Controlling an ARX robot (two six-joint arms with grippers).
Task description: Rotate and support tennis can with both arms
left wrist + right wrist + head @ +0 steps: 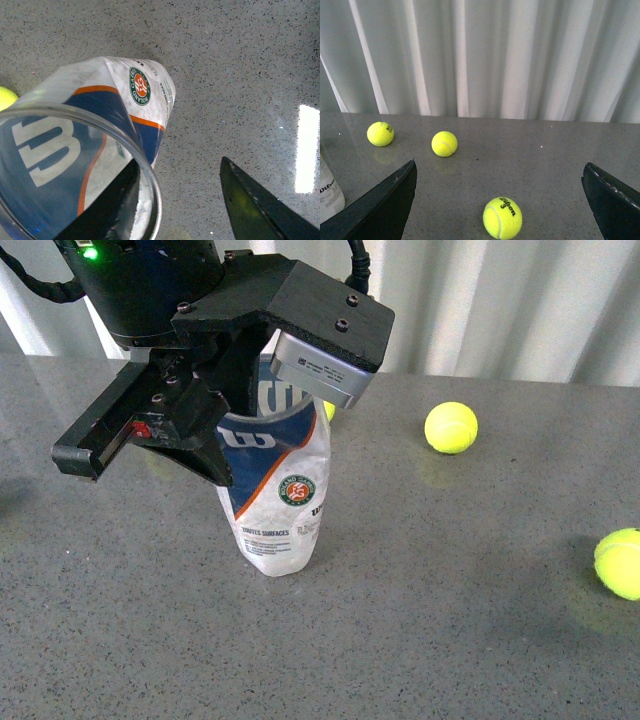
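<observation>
The left gripper is seen at the open top of the tennis can, one finger inside the rim and the other outside; whether the wall is pinched cannot be told. The can stands upright on the grey table, presumably steadied for rotation. The right gripper is spread wide and empty, facing loose tennis balls.
</observation>
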